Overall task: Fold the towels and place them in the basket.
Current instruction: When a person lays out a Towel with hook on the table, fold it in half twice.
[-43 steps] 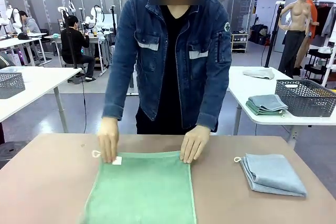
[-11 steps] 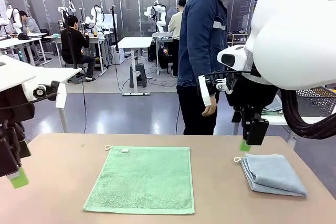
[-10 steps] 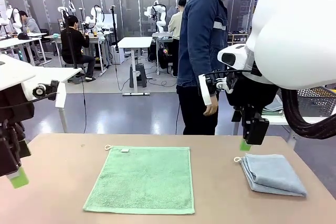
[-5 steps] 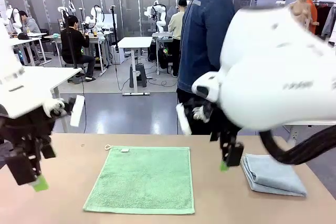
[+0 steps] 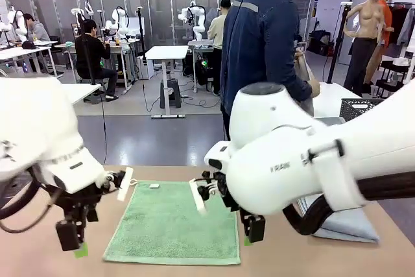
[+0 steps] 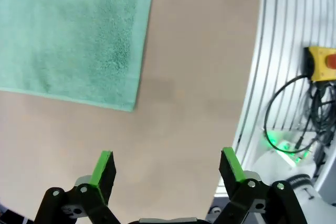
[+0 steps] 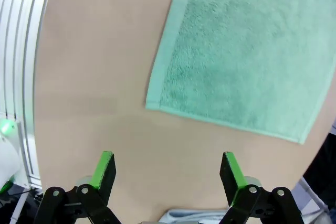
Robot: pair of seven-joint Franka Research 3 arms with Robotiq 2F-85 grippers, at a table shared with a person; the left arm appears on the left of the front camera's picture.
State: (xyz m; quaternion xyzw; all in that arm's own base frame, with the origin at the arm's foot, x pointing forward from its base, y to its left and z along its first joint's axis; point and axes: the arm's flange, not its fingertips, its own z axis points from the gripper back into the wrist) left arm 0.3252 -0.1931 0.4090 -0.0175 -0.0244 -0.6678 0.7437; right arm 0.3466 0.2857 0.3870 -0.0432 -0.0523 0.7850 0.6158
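Low over the bench (image 5: 162, 270), the left gripper (image 6: 167, 162) is released, jaws wide with nothing between them, bare bench surface beneath and a near corner of the green towel (image 5: 174, 225) just ahead of its fingers. Right gripper (image 7: 167, 162) is likewise spread and empty, hovering off the towel's other near corner. That towel lies flat and unfolded mid-bench. To its right, partly behind the right arm, sits the folded blue-grey towel (image 5: 353, 228). A person (image 5: 259, 50) in a dark blue jacket stands beyond the far edge, turned sideways
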